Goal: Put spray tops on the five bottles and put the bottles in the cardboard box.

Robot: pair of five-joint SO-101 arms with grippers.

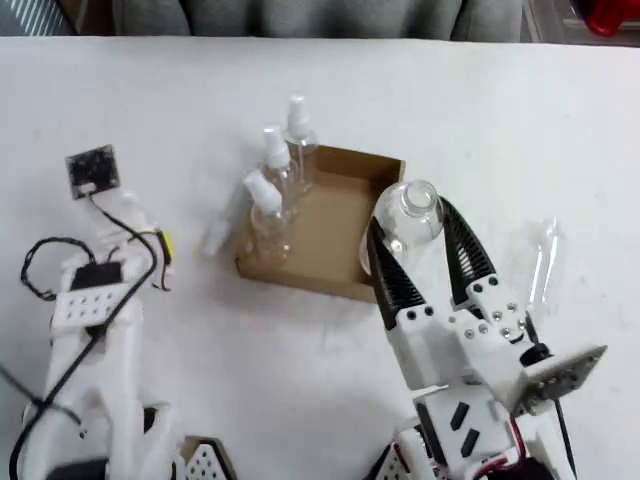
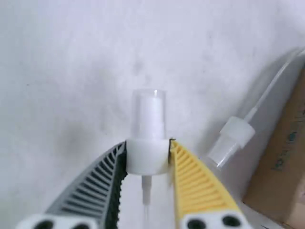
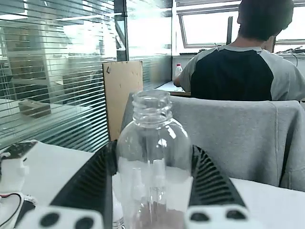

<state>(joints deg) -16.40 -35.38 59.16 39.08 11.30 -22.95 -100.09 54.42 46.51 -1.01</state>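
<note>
My right gripper [image 1: 415, 245] is shut on a clear open-necked bottle [image 1: 412, 212], held upright above the near right corner of the cardboard box [image 1: 340, 170]; the same bottle [image 3: 153, 157] stands between the black fingers [image 3: 90, 183] in the right wrist view. My left gripper [image 2: 147, 160] is shut on a white spray top [image 2: 147, 140], its dip tube pointing back toward the wrist, over the white table at the left. A second spray top [image 2: 233, 138] lies loose next to the box [image 2: 281, 167]. Three capped bottles [image 1: 275, 190] stand at the box's left side.
Another clear bottle [image 1: 545, 255] lies on its side on the table right of the box. A loose spray top [image 1: 216, 238] lies just left of the box. The left arm's body and cables [image 1: 95, 290] occupy the near left.
</note>
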